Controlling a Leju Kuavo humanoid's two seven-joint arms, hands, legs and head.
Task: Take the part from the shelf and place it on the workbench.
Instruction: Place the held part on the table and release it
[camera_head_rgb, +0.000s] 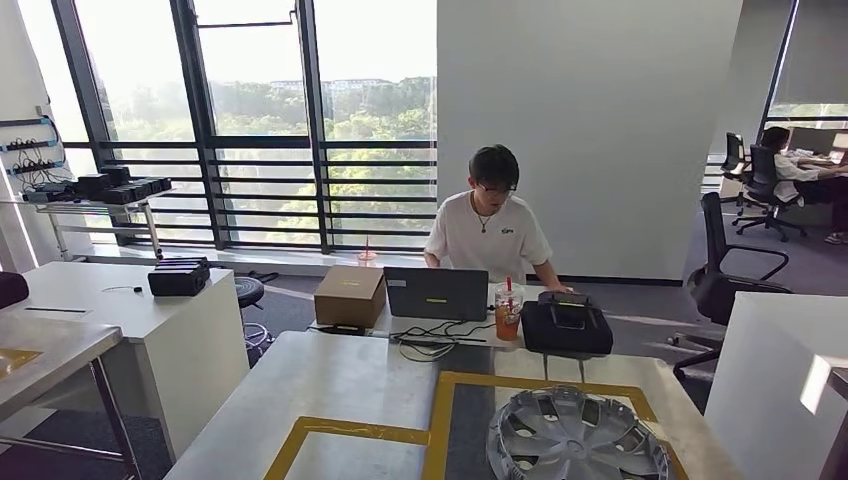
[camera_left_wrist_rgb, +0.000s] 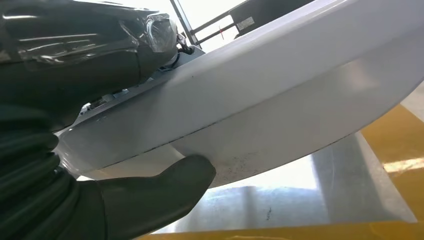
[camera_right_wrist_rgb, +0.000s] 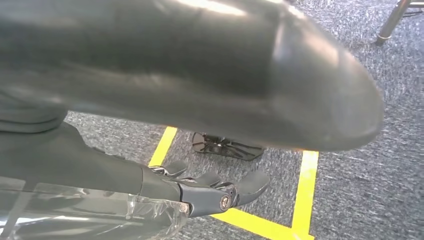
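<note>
The left hand (camera_left_wrist_rgb: 100, 200) grips a pale curved part (camera_left_wrist_rgb: 260, 95), thumb under its edge and dark fingers (camera_left_wrist_rgb: 90, 55) over the top, just above the steel table (camera_left_wrist_rgb: 345, 175) with yellow tape. The right hand (camera_right_wrist_rgb: 200, 192) hangs over grey carpet (camera_right_wrist_rgb: 360, 190) with yellow floor lines, fingers loosely apart and holding nothing. In the head view a silver hubcap (camera_head_rgb: 575, 437) lies on the table at 5 o'clock; at 12 o'clock a person (camera_head_rgb: 490, 225) sits behind a laptop (camera_head_rgb: 436, 292), a box (camera_head_rgb: 350, 295) and a drink (camera_head_rgb: 508, 310).
</note>
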